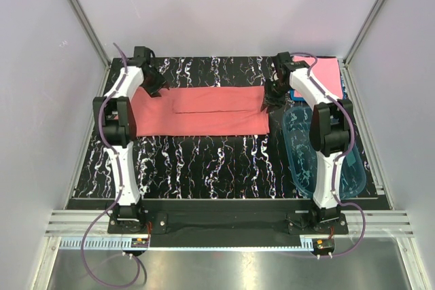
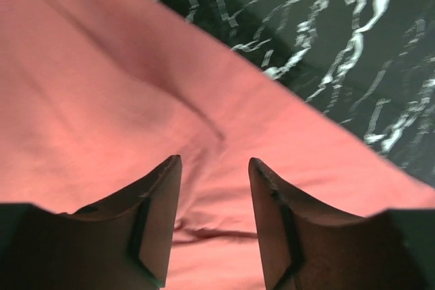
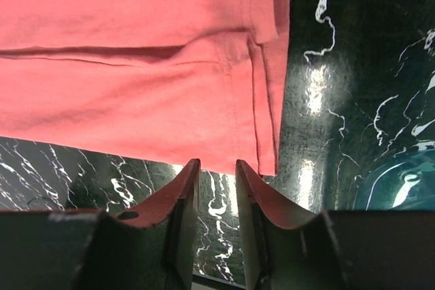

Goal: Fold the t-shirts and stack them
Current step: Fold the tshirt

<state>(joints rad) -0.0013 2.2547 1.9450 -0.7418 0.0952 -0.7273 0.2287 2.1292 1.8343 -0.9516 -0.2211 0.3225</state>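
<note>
Salmon t-shirt lying flat, folded lengthwise. Left gripper hanging spread over it; right gripper hanging narrowly parted at its stitched edge.

The salmon t-shirt is soft matt cloth; the table glossy, black-marbled; the tub clear smooth plastic.

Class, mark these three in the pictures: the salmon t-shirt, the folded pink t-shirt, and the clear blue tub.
salmon t-shirt point(image 1: 204, 121): top external view, middle of the spread cloth.
pink t-shirt point(image 1: 329, 76): top external view, its uncovered right part.
clear blue tub point(image 1: 297, 154): top external view, its left wall.
</note>
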